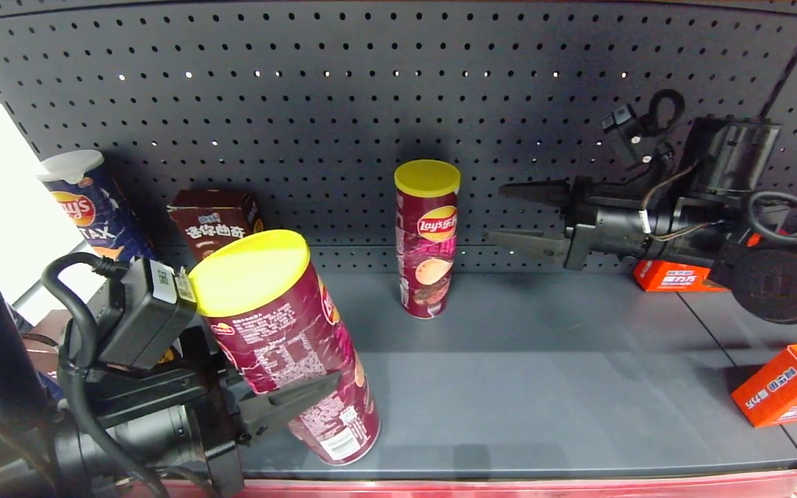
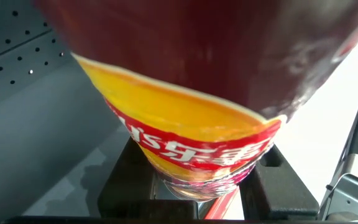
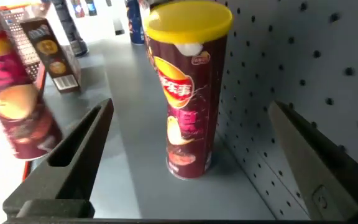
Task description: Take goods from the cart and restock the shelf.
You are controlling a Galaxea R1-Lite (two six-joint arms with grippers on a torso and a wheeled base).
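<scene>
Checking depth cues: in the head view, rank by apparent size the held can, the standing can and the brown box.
Largest: held can, though nearness inflates it.
Then: standing can.
Smallest: brown box, partly hidden.

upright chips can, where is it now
In the head view the upright chips can stands on the shelf, close to the pegboard, between the brown box on its left and the open right gripper on its right.

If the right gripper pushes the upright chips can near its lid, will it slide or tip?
Probably tips: the chips can is tall and narrow on a small base. Once down, its round body would likely roll on the shelf.
</scene>
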